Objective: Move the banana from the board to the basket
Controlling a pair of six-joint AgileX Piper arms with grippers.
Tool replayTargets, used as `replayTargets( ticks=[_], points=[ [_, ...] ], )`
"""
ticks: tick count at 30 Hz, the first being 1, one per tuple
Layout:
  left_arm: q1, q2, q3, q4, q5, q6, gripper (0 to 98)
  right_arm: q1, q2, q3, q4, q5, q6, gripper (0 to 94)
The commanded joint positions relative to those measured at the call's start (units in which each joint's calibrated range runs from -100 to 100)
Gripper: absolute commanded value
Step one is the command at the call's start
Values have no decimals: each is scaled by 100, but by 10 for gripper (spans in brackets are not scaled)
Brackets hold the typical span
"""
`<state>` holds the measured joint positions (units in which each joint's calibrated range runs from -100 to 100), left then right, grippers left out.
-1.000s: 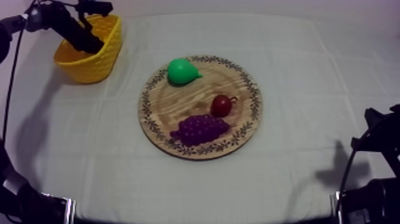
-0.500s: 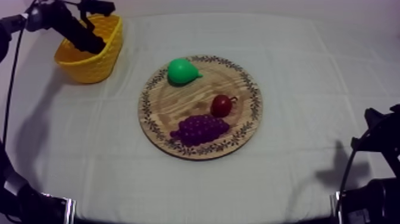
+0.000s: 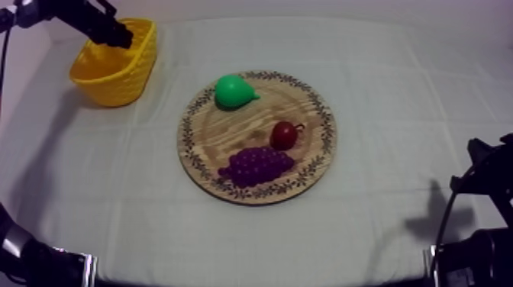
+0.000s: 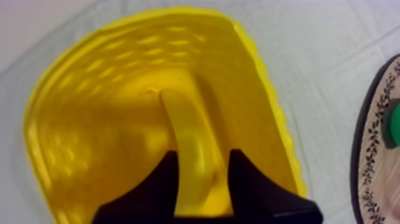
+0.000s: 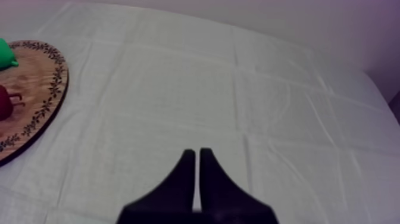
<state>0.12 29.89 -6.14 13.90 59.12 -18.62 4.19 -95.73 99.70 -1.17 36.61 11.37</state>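
Your left gripper hangs over the woven yellow plastic basket, which stands at 10 o'clock from the round wooden board with a patterned rim. Its two black fingers are parted above the yellow toy banana, which lies in the basket's hollow. On the board you have a green toy pear at 11 o'clock, a small red fruit toward 3 o'clock, and a purple bunch of toy grapes at 6 o'clock. Your right gripper rests at 4 o'clock from the board, over the bare grey-white cloth, its fingers pressed together on nothing.
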Motion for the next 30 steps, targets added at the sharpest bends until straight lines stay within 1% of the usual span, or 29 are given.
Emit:
replayTargets(
  ticks=[1, 10, 14, 21, 23, 27, 30],
  points=[
    [4, -293, 201, -3, -85, 13, 260, 2, -2, -3, 2, 0, 3, 2],
    [27, -1564, 1350, -55, -518, 89, 43, 2, -2, -3, 2, 0, 3, 2],
    [-4, -2302, 2087, -49, -796, 133, 12, 2, -2, -3, 2, 0, 3, 2],
    [-27, -3882, 3777, -22, -1500, 272, 3, 2, -2, -3, 2, 0, 3, 2],
    [-41, -4341, 4351, 62, -1790, 278, 2, 2, -2, -3, 2, 0, 3, 2],
    [-110, -5241, 5448, 345, -2299, 79, 2, 2, -2, -3, 2, 0, 3, 2],
    [-138, -5903, 6205, 453, -2645, 34, 2, 2, -2, -3, 2, 0, 3, 2]
  ],
)
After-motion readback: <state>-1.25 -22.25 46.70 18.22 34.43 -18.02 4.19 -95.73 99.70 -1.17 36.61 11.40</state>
